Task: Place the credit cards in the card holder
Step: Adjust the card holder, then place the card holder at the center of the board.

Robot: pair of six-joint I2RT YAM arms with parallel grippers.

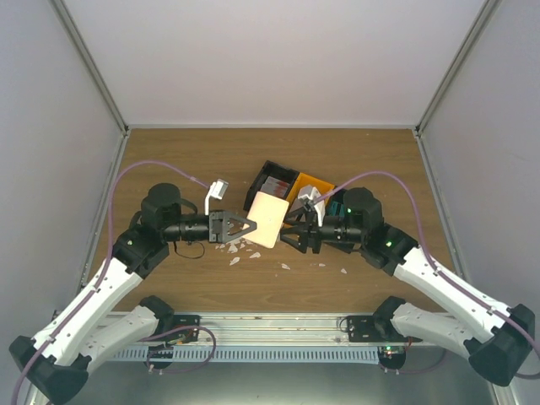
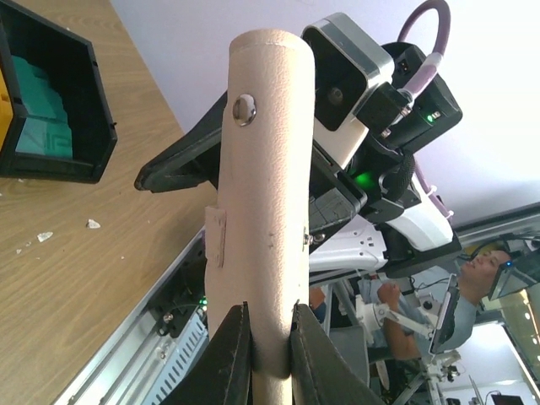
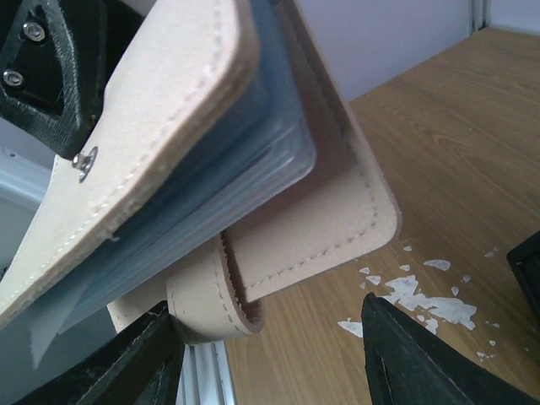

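The card holder (image 1: 268,218) hangs in the air over the middle of the table (image 1: 169,278), between the two arms and touching nothing below it. The left gripper (image 1: 247,224) has it pinched by one edge, its black fingers (image 2: 232,354) pressed tight on either side of the beige leather. In the left wrist view the holder stands on end, with a small metal stud (image 2: 245,108) near its top. The right gripper (image 3: 268,314) sits just under the holder's opposite side with its jaws spread wide and nothing clamped between them. Seen from its own camera, the covers gape a little and show clear plastic sleeves (image 3: 253,143) inside. A leather strap (image 3: 211,299) curls down right beside one right finger (image 3: 126,363) (whether it touches cannot be told). Behind the holder lies the black-and-orange tray (image 1: 256,187), partly hidden by the holder and the right wrist in the top view. The credit cards (image 2: 38,110) lie in it: a teal stack in a black bin and a pinkish-grey stack in another. White scraps (image 1: 245,249) litter the wood under and just in front of the grippers. None of the cards is in the holder's grasp or in either gripper.
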